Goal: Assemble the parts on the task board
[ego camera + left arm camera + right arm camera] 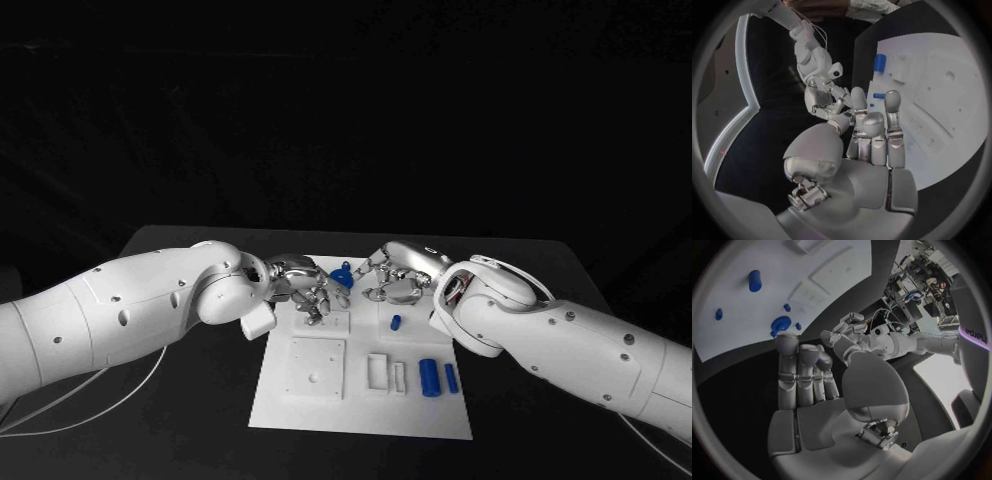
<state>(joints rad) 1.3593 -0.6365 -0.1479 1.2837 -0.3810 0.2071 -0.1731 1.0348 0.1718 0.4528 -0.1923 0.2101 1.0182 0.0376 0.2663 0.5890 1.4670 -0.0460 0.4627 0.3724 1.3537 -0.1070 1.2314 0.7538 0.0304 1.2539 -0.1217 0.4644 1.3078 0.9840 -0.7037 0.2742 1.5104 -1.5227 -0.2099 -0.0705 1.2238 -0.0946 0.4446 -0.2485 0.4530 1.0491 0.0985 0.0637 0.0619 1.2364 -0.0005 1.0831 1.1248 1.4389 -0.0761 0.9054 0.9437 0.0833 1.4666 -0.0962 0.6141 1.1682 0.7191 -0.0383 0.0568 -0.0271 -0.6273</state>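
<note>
You have the flat black table (173, 250) under everything, and the white rectangular task board (289, 410) lies in its middle, running from the near edge toward the far side. Both white arms meet over the board's far end: your left silver hand (299, 285) comes in from the left and your right silver hand (400, 272) from the right, close together but apart. In the wrist views each hand has its fingers bent and curled in and side by side, with nothing between them, so read both as holding nothing. Between the two hands at the far edge stands a rounded blue part (340, 274), just beside both sets of fingers; you cannot tell from the head view whether either touches it. On the near right of the board lie a thick blue cylinder (428, 376) and, just to its right, a thin blue bar (451, 377), with white slots (378, 371) to their left and a square white plate (317, 366) further left. A small blue peg (395, 322) stands mid-board, near the right arm. The risk here is crowding: if you close both hands on the rounded part at once, the fingers may collide or knock it over, and the right forearm sweeping low could brush the small peg.
</note>
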